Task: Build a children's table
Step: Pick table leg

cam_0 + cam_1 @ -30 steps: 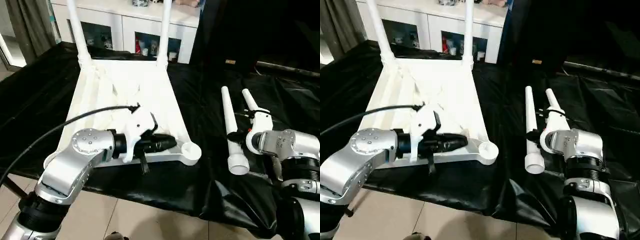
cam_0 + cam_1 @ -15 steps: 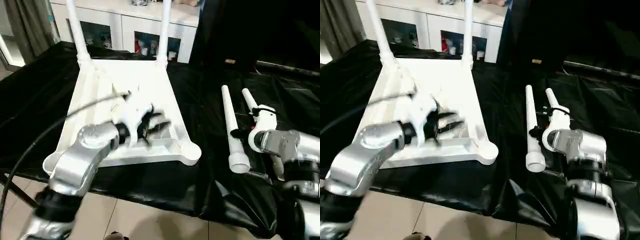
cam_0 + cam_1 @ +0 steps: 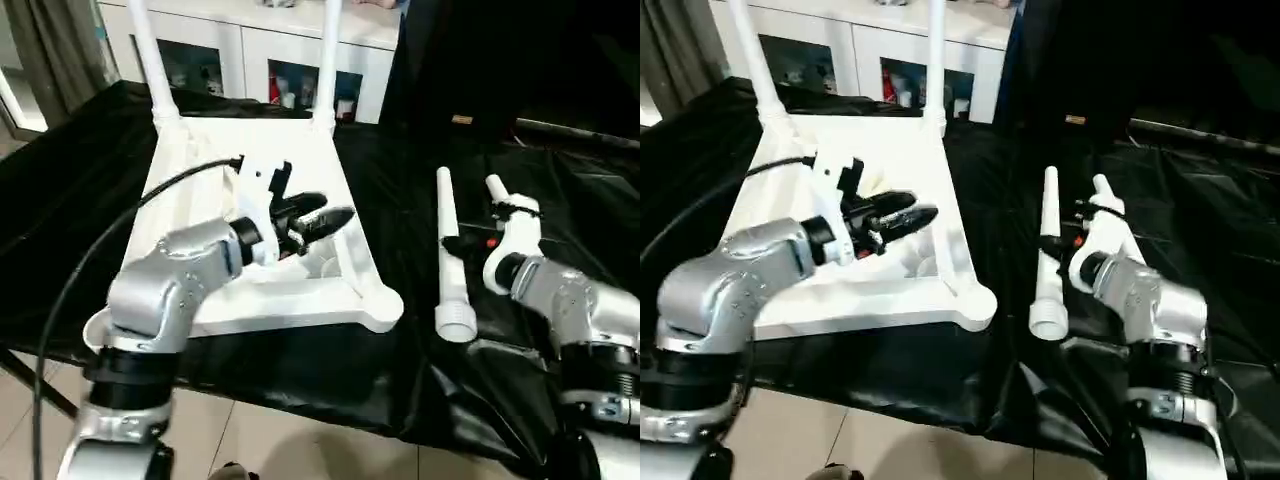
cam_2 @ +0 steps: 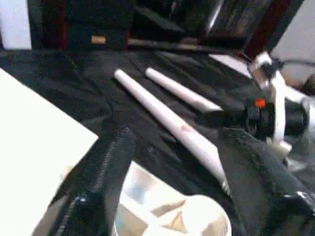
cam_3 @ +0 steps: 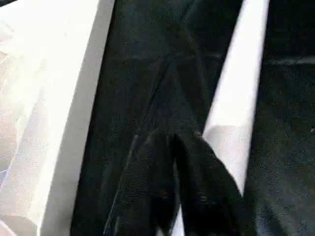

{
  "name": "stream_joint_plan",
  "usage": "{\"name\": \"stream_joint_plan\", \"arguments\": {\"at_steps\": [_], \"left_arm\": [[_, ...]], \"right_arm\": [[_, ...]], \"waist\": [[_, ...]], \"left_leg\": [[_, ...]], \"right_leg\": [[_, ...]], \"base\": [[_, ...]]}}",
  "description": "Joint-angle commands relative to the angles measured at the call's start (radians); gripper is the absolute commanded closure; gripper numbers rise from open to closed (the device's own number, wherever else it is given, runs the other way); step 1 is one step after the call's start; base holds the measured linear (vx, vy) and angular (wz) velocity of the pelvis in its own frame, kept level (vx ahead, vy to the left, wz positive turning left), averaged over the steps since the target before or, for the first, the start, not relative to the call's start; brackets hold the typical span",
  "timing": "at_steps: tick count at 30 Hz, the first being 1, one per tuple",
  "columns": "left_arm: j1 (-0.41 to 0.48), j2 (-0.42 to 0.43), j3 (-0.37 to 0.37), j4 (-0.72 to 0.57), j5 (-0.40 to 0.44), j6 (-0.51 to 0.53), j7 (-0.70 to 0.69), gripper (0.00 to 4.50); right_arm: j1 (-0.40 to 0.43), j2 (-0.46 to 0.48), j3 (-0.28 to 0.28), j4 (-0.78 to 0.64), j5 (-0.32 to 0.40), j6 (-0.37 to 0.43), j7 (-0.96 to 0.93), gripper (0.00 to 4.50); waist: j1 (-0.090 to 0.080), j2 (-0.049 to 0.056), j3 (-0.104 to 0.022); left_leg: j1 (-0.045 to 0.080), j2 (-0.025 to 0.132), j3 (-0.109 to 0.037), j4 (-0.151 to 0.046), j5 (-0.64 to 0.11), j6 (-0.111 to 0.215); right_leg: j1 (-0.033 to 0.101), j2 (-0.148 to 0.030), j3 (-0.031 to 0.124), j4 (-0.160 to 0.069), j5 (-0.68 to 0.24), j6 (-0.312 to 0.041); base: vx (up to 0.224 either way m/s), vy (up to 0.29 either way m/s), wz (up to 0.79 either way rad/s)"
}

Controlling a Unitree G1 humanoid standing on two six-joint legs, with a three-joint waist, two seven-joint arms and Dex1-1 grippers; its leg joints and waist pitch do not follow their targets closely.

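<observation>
The children's table top [image 3: 200, 180] lies upside down on the black cloth, with two white legs [image 3: 327, 60] standing in its far corner sockets. My left gripper [image 3: 335, 218] hovers over the top's right rim, open and holding nothing; in the left wrist view its fingers [image 4: 98, 182] stand well apart above the near right corner socket [image 4: 202, 221]. Two loose legs [image 3: 443, 200] lie side by side on the cloth to the right. My right gripper [image 3: 455, 243] is shut, its fingertips [image 5: 197, 187] lying against the nearer loose leg [image 5: 236, 98]. Whether it clamps that leg I cannot tell.
A white cabinet [image 3: 250, 50] with glass-fronted shelves stands behind the work table. The black cloth [image 3: 400, 180] hangs over the near edge above a tiled floor [image 3: 300, 440]. A black cable [image 3: 90, 270] loops from my left arm.
My left gripper rose from the top's near rim, moved farther over the top and opened. My right gripper closed, and the nearer loose leg's wide end swung to the left.
</observation>
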State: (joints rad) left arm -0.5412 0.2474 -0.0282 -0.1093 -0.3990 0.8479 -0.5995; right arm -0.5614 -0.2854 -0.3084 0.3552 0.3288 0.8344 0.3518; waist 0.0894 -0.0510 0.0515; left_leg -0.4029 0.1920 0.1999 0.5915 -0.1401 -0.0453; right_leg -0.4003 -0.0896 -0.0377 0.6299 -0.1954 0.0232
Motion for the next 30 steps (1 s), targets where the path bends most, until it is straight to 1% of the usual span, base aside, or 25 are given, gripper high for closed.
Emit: {"name": "stream_joint_plan", "arguments": {"at_steps": [1,2,3,4,5,6,7,8,9,10,11,12,13,15,16,17,18,19,22,23,25,26,28,29,30], "left_arm": [[-0.002,0.012,-0.027,-0.027,0.001,0.014,-0.010,1.01],[0.002,0.035,-0.051,-0.032,0.015,0.004,-0.025,0.88],[0.006,0.059,-0.078,-0.037,0.030,-0.011,-0.041,0.88],[0.012,0.088,-0.107,-0.046,0.043,-0.014,-0.063,0.85],[0.018,0.117,-0.138,-0.057,0.059,-0.019,-0.085,0.64],[0.021,0.127,-0.148,-0.061,0.065,-0.021,-0.092,0.64],[0.031,0.169,-0.190,-0.070,0.097,-0.036,-0.116,0.51],[0.039,0.199,-0.220,-0.072,0.124,-0.051,-0.129,0.42],[0.039,0.199,-0.220,-0.072,0.124,-0.051,-0.129,0.42],[0.042,0.209,-0.229,-0.068,0.135,-0.054,-0.128,0.34],[0.042,0.210,-0.226,-0.063,0.136,-0.054,-0.120,0.09],[0.040,0.208,-0.221,-0.062,0.130,-0.050,-0.118,0.09],[0.039,0.207,-0.218,-0.063,0.125,-0.047,-0.117,0.02],[0.037,0.214,-0.222,-0.067,0.118,-0.046,-0.121,0.00],[0.039,0.225,-0.228,-0.072,0.117,-0.047,-0.130,0.00],[0.041,0.230,-0.232,-0.075,0.120,-0.048,-0.137,0.00],[0.041,0.230,-0.232,-0.075,0.120,-0.048,-0.137,0.00],[0.043,0.233,-0.232,-0.077,0.120,-0.048,-0.140,0.00],[0.044,0.239,-0.238,-0.078,0.122,-0.053,-0.149,0.00],[0.044,0.239,-0.238,-0.078,0.122,-0.053,-0.149,0.00],[0.045,0.241,-0.248,-0.077,0.132,-0.061,-0.153,0.00],[0.045,0.243,-0.250,-0.076,0.135,-0.063,-0.153,0.00],[0.044,0.249,-0.258,-0.076,0.141,-0.067,-0.155,0.00],[0.044,0.250,-0.258,-0.076,0.142,-0.068,-0.156,0.00],[0.044,0.251,-0.258,-0.076,0.144,-0.071,-0.155,0.00]], "right_arm": [[-0.025,0.005,-0.021,-0.025,0.004,-0.018,-0.026,3.83],[-0.032,0.010,-0.022,-0.026,0.003,-0.020,-0.038,3.37],[-0.038,0.017,-0.020,-0.028,0.008,-0.020,-0.040,3.37],[-0.044,0.025,-0.017,-0.029,0.011,-0.019,-0.049,3.24],[-0.051,0.035,-0.017,-0.030,0.017,-0.017,-0.057,3.29],[-0.054,0.039,-0.018,-0.030,0.020,-0.016,-0.059,3.29],[-0.063,0.054,-0.020,-0.030,0.029,-0.016,-0.066,3.18],[-0.070,0.064,-0.014,-0.031,0.032,-0.008,-0.071,2.86],[-0.070,0.064,-0.014,-0.031,0.032,-0.008,-0.071,2.86],[-0.073,0.065,0.000,-0.030,0.020,-0.005,-0.080,2.82],[-0.083,0.070,0.018,-0.023,-0.005,0.001,-0.110,2.77],[-0.089,0.069,0.026,-0.018,-0.021,0.002,-0.130,2.77],[-0.093,0.067,0.034,-0.012,-0.037,0.001,-0.147,2.48],[-0.098,0.059,0.050,-0.002,-0.064,0.001,-0.171,2.39],[-0.098,0.048,0.071,0.005,-0.087,-0.001,-0.181,2.34],[-0.097,0.046,0.071,0.005,-0.093,0.004,-0.197,2.22],[-0.097,0.046,0.071,0.005,-0.093,0.004,-0.197,2.22],[-0.096,0.044,0.069,0.004,-0.097,0.010,-0.207,1.97],[-0.091,0.033,0.073,0.008,-0.113,0.012,-0.224,1.86],[-0.091,0.033,0.073,0.008,-0.113,0.012,-0.224,1.76],[-0.094,0.032,0.058,0.039,-0.103,0.046,-0.245,1.56],[-0.098,0.032,0.056,0.062,-0.099,0.078,-0.244,1.56],[-0.102,0.037,0.043,0.099,-0.072,0.138,-0.223,1.51],[-0.103,0.037,0.045,0.114,-0.065,0.170,-0.211,1.51],[-0.102,0.039,0.043,0.125,-0.061,0.183,-0.208,1.51]], "waist": [[0.000,0.007,-0.067],[-0.001,0.007,-0.067],[0.001,0.005,-0.067],[0.001,0.005,-0.068],[-0.003,0.006,-0.067],[-0.002,0.009,-0.067],[-0.002,0.011,-0.067],[-0.001,0.012,-0.068],[-0.004,0.012,-0.068],[-0.004,0.012,-0.068],[-0.003,0.012,-0.067],[-0.002,0.015,-0.067],[-0.002,0.015,-0.066],[-0.001,0.015,-0.066],[-0.001,0.017,-0.066],[-0.002,0.015,-0.066],[-0.002,0.015,-0.066],[-0.003,0.015,-0.066],[-0.003,0.016,-0.067],[-0.003,0.015,-0.067],[-0.004,0.015,-0.067],[-0.004,0.014,-0.067],[-0.004,0.016,-0.068],[-0.004,0.013,-0.068],[-0.003,0.014,-0.067]], "left_leg": [[0.039,0.027,-0.018,-0.070,-0.292,-0.077],[0.039,0.027,-0.018,-0.070,-0.296,-0.080],[0.038,0.027,-0.019,-0.071,-0.294,-0.080],[0.038,0.027,-0.019,-0.072,-0.295,-0.079],[0.035,0.027,-0.020,-0.073,-0.288,-0.080],[0.037,0.027,-0.020,-0.073,-0.288,-0.081],[0.040,0.028,-0.018,-0.073,-0.289,-0.087],[0.040,0.028,-0.020,-0.073,-0.287,-0.088],[0.040,0.027,-0.018,-0.074,-0.288,-0.089],[0.040,0.027,-0.018,-0.074,-0.287,-0.092],[0.040,0.028,-0.018,-0.075,-0.277,-0.100],[0.042,0.027,-0.016,-0.074,-0.277,-0.107],[0.042,0.026,-0.016,-0.075,-0.280,-0.111],[0.042,0.025,-0.017,-0.076,-0.300,-0.122],[0.042,0.025,-0.018,-0.076,-0.304,-0.125],[0.042,0.024,-0.017,-0.076,-0.304,-0.125],[0.042,0.024,-0.017,-0.076,-0.304,-0.125],[0.041,0.023,-0.017,-0.075,-0.306,-0.124],[0.041,0.024,-0.017,-0.074,-0.293,-0.121],[0.040,0.023,-0.017,-0.074,-0.292,-0.120],[0.040,0.023,-0.016,-0.073,-0.286,-0.117],[0.040,0.023,-0.016,-0.073,-0.285,-0.116],[0.041,0.022,-0.016,-0.072,-0.287,-0.116],[0.040,0.022,-0.017,-0.072,-0.289,-0.114],[0.039,0.023,-0.017,-0.074,-0.287,-0.115]], "right_leg": [[0.026,-0.037,0.026,-0.086,-0.237,-0.137],[0.026,-0.036,0.025,-0.085,-0.241,-0.134],[0.027,-0.037,0.025,-0.085,-0.243,-0.131],[0.026,-0.037,0.025,-0.085,-0.245,-0.128],[0.027,-0.037,0.025,-0.082,-0.240,-0.124],[0.025,-0.036,0.025,-0.082,-0.240,-0.123],[0.023,-0.036,0.026,-0.082,-0.225,-0.124],[0.023,-0.036,0.026,-0.081,-0.223,-0.123],[0.022,-0.034,0.027,-0.079,-0.219,-0.123],[0.023,-0.034,0.027,-0.078,-0.213,-0.126],[0.023,-0.034,0.027,-0.076,-0.203,-0.129],[0.021,-0.035,0.027,-0.075,-0.201,-0.135],[0.020,-0.034,0.027,-0.076,-0.204,-0.136],[0.020,-0.035,0.027,-0.077,-0.224,-0.128],[0.020,-0.035,0.027,-0.078,-0.230,-0.123],[0.021,-0.035,0.028,-0.078,-0.229,-0.117],[0.021,-0.035,0.028,-0.078,-0.229,-0.117],[0.021,-0.034,0.028,-0.078,-0.230,-0.113],[0.023,-0.033,0.028,-0.076,-0.206,-0.113],[0.023,-0.033,0.028,-0.076,-0.201,-0.115],[0.024,-0.033,0.028,-0.076,-0.192,-0.120],[0.024,-0.032,0.028,-0.076,-0.190,-0.121],[0.024,-0.032,0.028,-0.075,-0.187,-0.125],[0.026,-0.031,0.028,-0.075,-0.186,-0.125],[0.026,-0.033,0.028,-0.075,-0.186,-0.124]], "base": [[0.000,0.000,0.00],[0.000,0.000,0.00],[0.000,0.000,0.00],[0.000,0.000,0.00],[0.000,0.000,0.00],[0.000,0.000,0.00],[0.000,0.000,0.00],[0.000,0.000,0.00],[0.000,0.000,0.00],[0.000,0.000,0.00],[0.000,0.000,0.00],[0.000,0.000,0.00],[0.000,0.000,0.00],[0.000,0.000,0.00],[0.000,0.000,0.00],[0.000,0.000,0.00],[0.000,0.000,0.00],[0.000,0.000,0.00],[0.000,0.000,0.00],[0.000,0.000,0.00],[0.000,0.000,0.00],[0.000,0.000,0.00],[0.000,0.000,0.00],[0.000,0.000,0.00],[0.000,0.000,0.00]]}}
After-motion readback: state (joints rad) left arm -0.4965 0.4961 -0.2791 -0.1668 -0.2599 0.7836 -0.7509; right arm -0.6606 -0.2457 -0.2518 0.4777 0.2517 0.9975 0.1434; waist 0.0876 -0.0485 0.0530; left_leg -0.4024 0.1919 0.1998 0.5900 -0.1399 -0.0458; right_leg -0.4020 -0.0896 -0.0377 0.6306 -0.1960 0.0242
